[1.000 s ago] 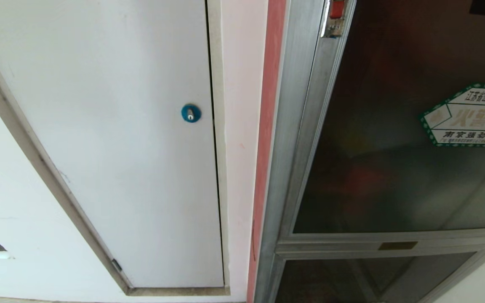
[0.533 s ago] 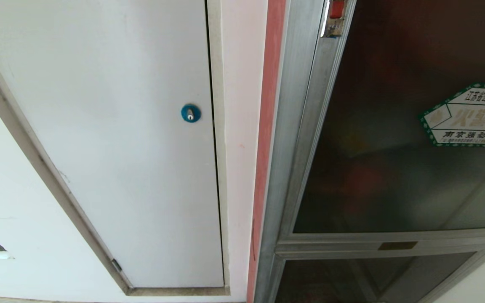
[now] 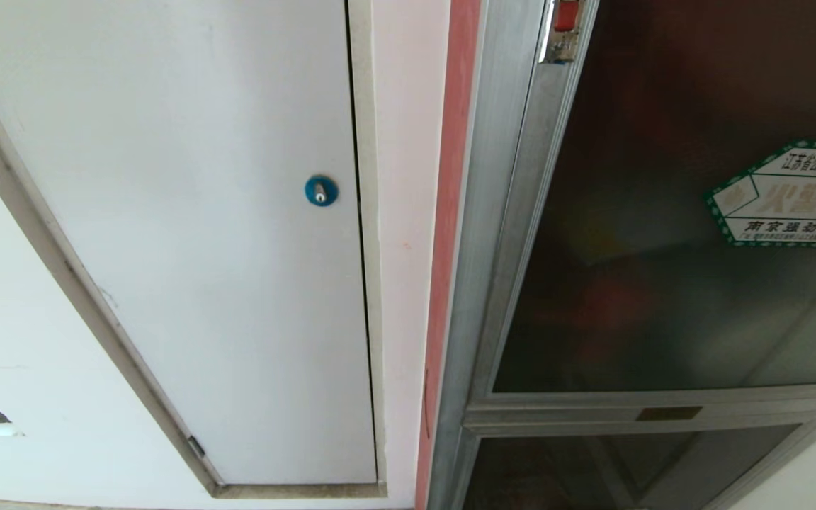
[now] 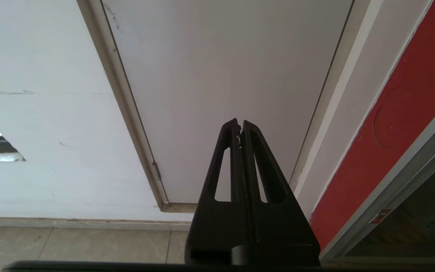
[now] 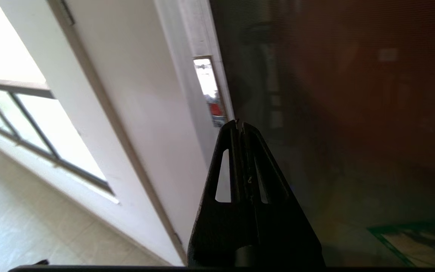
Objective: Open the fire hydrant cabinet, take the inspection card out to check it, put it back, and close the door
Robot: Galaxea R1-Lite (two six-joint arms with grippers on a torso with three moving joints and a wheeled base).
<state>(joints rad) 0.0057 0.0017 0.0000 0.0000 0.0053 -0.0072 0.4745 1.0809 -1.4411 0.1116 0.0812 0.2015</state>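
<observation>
Facing a white painted wall point(image 3: 408, 142), the head camera is taking in two flush fittings side by side. On the left a plain white panel point(image 3: 202, 234) is sitting in a thin grey frame, a round blue lock point(image 3: 321, 190) near its right edge. A red painted strip point(image 3: 450, 212) is running down the wall between that panel and the fire hydrant cabinet point(image 3: 493, 212), whose brushed aluminium frame is filling the right side. The door point(image 3: 663, 297) of dark tinted glass is lying shut in that frame, a green-bordered white sticker point(image 3: 790, 195) with Chinese lettering cut off by the picture's right edge. Behind the glass only dim reddish blurs are showing; the inspection card cannot be made out. Below a silver crossbar a smaller lower glass panel point(image 3: 592, 474) is partly cut off. Pale floor tiles point(image 4: 70, 241) are meeting the wall's foot.

Neither arm is appearing in the head view. The left gripper point(image 4: 240, 122) is pointing at the white panel, black tapered fingers pressed together, holding nothing. The right gripper point(image 5: 239, 124) is pointing at the door's glass beside its frame edge, fingers likewise pressed together and empty, with a railed window point(image 5: 32, 124) off to one side.
</observation>
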